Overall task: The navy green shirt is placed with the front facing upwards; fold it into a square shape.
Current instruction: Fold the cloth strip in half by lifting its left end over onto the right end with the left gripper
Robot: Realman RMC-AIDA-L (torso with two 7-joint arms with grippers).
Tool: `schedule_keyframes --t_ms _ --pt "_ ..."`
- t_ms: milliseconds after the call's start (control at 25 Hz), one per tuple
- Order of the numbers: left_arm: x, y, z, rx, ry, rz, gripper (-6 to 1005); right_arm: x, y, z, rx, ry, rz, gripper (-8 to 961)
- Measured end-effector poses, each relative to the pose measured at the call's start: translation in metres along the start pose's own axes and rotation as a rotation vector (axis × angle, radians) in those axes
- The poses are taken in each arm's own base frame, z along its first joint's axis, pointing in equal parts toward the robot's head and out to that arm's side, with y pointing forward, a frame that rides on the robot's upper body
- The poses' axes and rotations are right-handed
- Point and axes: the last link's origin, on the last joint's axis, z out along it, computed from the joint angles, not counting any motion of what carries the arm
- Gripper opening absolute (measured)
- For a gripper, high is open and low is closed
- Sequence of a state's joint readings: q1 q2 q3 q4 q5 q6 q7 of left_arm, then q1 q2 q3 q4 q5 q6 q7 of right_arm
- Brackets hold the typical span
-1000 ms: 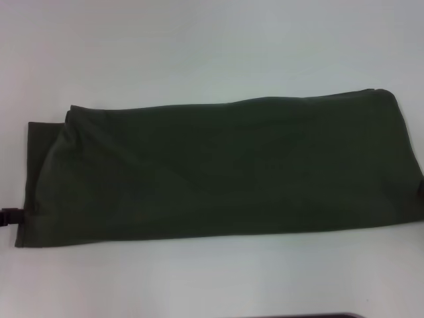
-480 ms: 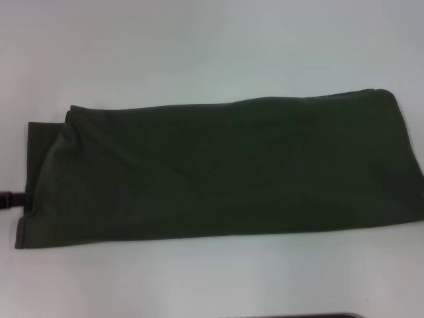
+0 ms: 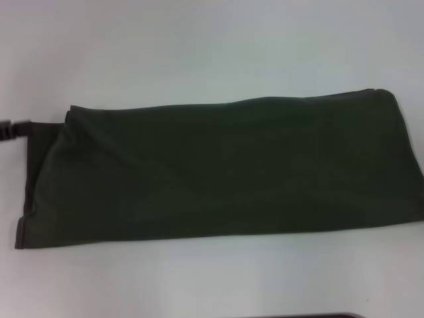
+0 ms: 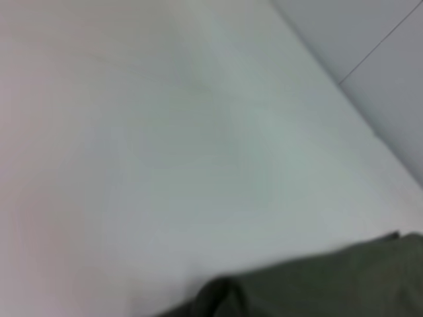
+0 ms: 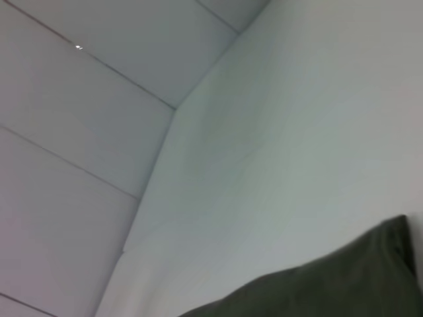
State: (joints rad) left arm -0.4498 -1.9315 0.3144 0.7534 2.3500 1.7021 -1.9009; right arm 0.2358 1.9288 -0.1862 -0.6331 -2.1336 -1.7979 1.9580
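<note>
Here, the table point(image 3: 199, 40) carries the shirt point(image 3: 225, 172), folded into a long band, plain green side up, running from the left edge to the right edge. Left gripper point(image 3: 14, 129) sits at the shirt's far-left corner; its fingers' state cannot be told. Right gripper is unseen.

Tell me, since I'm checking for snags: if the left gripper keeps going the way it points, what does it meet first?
Probably the shirt: the left gripper points inward at its far left corner. Height above the table is unclear.
</note>
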Motion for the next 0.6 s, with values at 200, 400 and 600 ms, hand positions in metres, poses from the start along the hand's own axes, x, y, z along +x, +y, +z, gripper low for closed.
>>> schedule_keyframes --t_ms 200,400,600 --pt "0.016 0.006 0.004 -0.031 0.073 0.038 764 -0.011 0.003 0.010 -0.016 -0.002 -0.024 859" --pt "0.025 0.004 0.010 -0.013 0.112 0.060 864 -0.029 0.005 0.021 -0.015 -0.003 -0.044 927" --pt "0.027 0.002 0.016 0.007 0.141 0.050 893 -0.041 0.008 0.039 -0.014 0.019 -0.064 921"
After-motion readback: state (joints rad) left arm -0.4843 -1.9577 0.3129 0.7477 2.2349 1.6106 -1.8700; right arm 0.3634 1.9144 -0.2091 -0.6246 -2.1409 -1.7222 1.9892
